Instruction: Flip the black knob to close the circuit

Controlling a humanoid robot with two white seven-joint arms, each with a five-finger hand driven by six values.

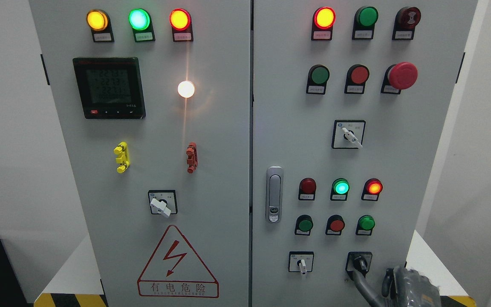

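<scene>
Right hand point(403, 283), one grey finger touching the black rotary knob point(359, 262) below the small green pushbutton point(366, 223), wants a firmer pinch before twisting.

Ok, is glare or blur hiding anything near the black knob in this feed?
Head view: the white lamp blooms with a vertical streak down the left door, far from the black knob. The knob is sharp and evenly lit; the right hand at the bottom edge looks slightly soft and partly cropped.

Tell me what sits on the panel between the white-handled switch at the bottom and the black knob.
Nothing. In the head view, only bare grey panel lies between the white switch and the black knob. The right hand reaches the knob from the lower right.
</scene>
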